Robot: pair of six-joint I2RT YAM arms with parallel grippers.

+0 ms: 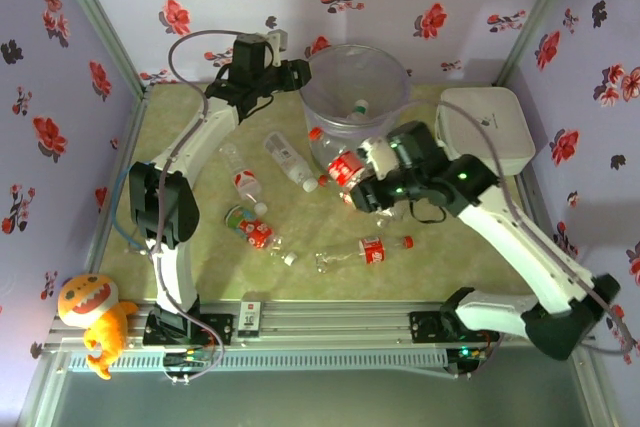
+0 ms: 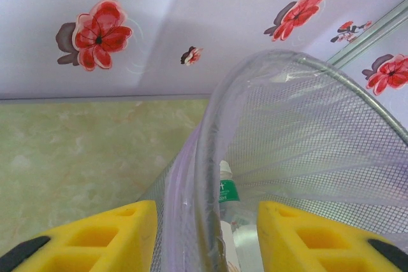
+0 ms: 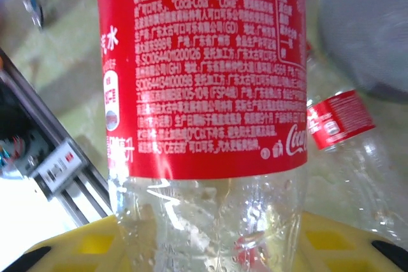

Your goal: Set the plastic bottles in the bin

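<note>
Two claws at work. Noted: right claw [image 3: 204, 250] clamped on a red-labelled bottle [image 3: 204, 87], yellow fingers [image 3: 86, 246] pressing its clear lower body from either side, label above them. Top camera puts the bin [image 1: 395, 97] just beyond this claw. A second red-labelled bottle [image 3: 336, 122] lies on the bench [image 1: 430, 267] just right of the held one. Noted: left claw [image 2: 204, 240] spread wide, straddling the bin's rim, one finger outside the wall, one inside. Touching the wall or not: cannot tell. A green-labelled bottle [image 2: 227, 192] sits inside the bin, just ahead of this claw, between its fingers. Several loose bottles [image 1: 285, 160] lie scattered on the bench, left of the right claw and nearer the arm bases.
</note>
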